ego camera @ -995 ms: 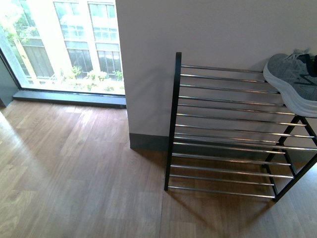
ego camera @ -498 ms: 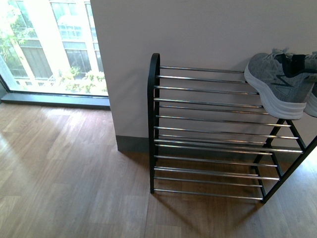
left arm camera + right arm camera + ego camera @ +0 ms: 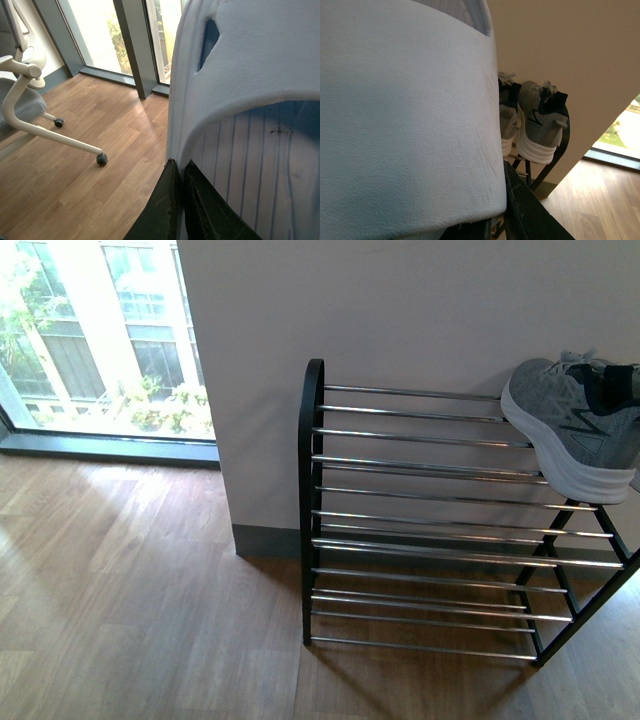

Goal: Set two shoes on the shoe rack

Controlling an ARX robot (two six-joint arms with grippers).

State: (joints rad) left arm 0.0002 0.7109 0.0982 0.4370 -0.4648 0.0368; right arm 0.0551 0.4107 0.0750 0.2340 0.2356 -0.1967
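Note:
One grey knit sneaker with a thick white sole rests on the top tier of the black shoe rack, at its right end. The right wrist view shows both sneakers, one beside the other, heels outward on the rack. My right gripper is shut on a pale blue-white slide sandal that fills most of that view. My left gripper is shut on the edge of another slide sandal. Neither gripper shows in the front view.
The rack stands against a white wall on a wooden floor. A floor-to-ceiling window lies to the left. A white office chair on castors stands on the floor in the left wrist view.
In the front view the rack and sneaker have slid left, then slightly down, as the camera turned. A second shoe seen at the right edge half a second ago has left that view.

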